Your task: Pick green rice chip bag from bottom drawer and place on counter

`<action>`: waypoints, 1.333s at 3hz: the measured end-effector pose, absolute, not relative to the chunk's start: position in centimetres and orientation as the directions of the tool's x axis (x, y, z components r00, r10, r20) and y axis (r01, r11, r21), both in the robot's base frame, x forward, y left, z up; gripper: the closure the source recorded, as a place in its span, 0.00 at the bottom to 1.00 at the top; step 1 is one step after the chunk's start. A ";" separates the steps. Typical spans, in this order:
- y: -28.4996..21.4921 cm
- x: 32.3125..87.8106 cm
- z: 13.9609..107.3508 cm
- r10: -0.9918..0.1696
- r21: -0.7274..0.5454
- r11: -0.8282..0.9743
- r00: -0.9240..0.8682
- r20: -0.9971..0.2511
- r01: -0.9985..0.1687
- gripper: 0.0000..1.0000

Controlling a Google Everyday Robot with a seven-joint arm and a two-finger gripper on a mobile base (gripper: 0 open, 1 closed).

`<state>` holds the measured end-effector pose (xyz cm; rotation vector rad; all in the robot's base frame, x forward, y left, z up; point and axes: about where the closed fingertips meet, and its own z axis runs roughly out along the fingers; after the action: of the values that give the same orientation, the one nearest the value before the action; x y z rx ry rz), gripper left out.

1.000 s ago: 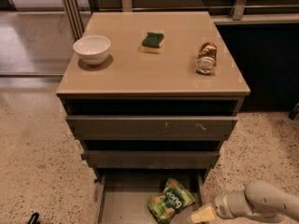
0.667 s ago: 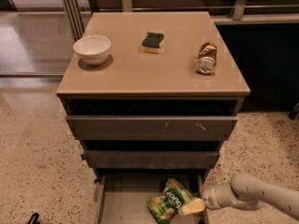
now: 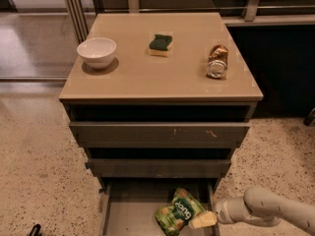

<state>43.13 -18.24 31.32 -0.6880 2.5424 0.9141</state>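
Note:
The green rice chip bag (image 3: 176,212) lies on the flat grey floor of the open bottom drawer (image 3: 129,215), toward its right side. My gripper (image 3: 203,221) reaches in from the lower right, its pale fingertips touching the bag's right edge, low over the drawer. The arm (image 3: 268,210) stretches off to the right. The tan counter (image 3: 162,58) tops the cabinet above.
On the counter stand a white bowl (image 3: 97,52) at the left, a green-and-yellow sponge (image 3: 161,44) in the middle and a can on its side (image 3: 217,61) at the right. Two wider closed drawers (image 3: 160,132) sit above the open one. Speckled floor surrounds the cabinet.
My gripper has moved left from beside the drawer's right edge toward the bag and now touches it. The bag has not moved.

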 end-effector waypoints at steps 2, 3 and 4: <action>-17.5 44.1 26.7 -0.300 0.446 0.722 -0.820 -0.487 -0.529 0.00; -16.9 45.4 24.9 -0.291 0.461 0.714 -0.822 -0.489 -0.527 0.00; -15.9 47.0 22.9 -0.306 0.504 0.681 -0.831 -0.464 -0.532 0.00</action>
<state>47.04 -15.94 22.88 -0.6592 2.5519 0.9204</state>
